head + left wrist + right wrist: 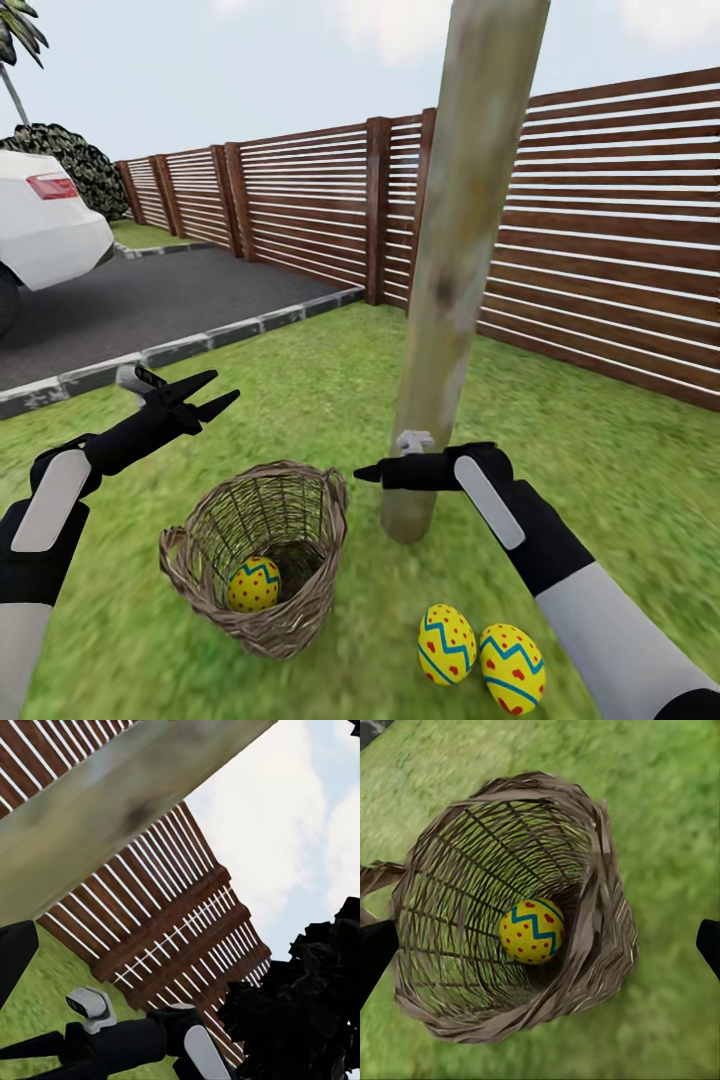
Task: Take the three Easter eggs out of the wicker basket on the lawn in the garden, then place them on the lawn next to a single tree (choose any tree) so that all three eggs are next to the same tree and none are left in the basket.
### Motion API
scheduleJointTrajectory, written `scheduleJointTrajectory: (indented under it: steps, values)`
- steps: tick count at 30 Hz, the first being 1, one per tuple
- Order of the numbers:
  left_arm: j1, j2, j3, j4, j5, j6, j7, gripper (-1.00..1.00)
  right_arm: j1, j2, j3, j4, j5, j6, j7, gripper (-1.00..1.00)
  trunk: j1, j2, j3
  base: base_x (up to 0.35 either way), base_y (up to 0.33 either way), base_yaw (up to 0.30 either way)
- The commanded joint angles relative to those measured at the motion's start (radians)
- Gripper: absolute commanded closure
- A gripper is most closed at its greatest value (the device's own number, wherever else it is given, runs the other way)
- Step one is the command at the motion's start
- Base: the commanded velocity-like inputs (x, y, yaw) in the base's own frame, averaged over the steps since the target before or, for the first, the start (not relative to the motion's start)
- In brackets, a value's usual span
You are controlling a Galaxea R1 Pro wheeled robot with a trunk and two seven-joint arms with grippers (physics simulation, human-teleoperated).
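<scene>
1. Wicker basket (262,560): rests on the lawn (330,390), tipped toward the camera, near the base of the tree (450,270) and on the robot's left of it.
2. Basket contents: one Easter egg (253,584) lies inside, against the lower wall. The right wrist view looks straight into the basket (600,907) and shows this egg (532,931) near the dark bottom.
3. Eggs on the grass: two Easter eggs lie close in front of the trunk base. The left one (446,644) and the right one (512,668) sit side by side, touching or nearly so.
4. Left gripper (215,392): open and empty, jaws spread, held above the grass beyond the basket's left side.
5. Right gripper (365,473): held just above the basket's right rim, beside the trunk, empty. In the right wrist view its dark fingertips (375,956) appear at opposite edges of the picture, well apart, so it is open.
6. Surroundings: a brown slatted fence (600,230) runs behind the tree. A dark driveway (130,310) with a stone kerb (190,348) borders the lawn. The rear of a white car (45,225) stands on the driveway.
</scene>
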Motion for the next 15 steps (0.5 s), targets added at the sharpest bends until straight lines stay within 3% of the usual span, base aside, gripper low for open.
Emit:
scheduleJointTrajectory:
  steps: [1,5,15]
  values:
    - [-0.001,0.0,0.001,0.0,-0.002,0.003,-0.003,-1.0,0.0,-0.001,0.011,-0.001,0.012,0.002,0.01,-1.0,-0.001,0.0,0.003,0.0,0.0,0.0]
    - [-0.001,0.0,0.001,-0.001,-0.002,0.003,-0.004,-1.0,0.006,0.001,0.061,-0.002,0.014,0.001,0.01,-1.0,-0.002,0.001,0.019,0.0,0.0,0.009]
    - [-0.001,0.0,0.001,-0.003,-0.002,0.003,-0.005,-1.0,0.007,0.003,0.069,-0.002,0.016,0.0,0.008,-1.0,-0.007,0.003,0.058,0.0,0.0,0.249]
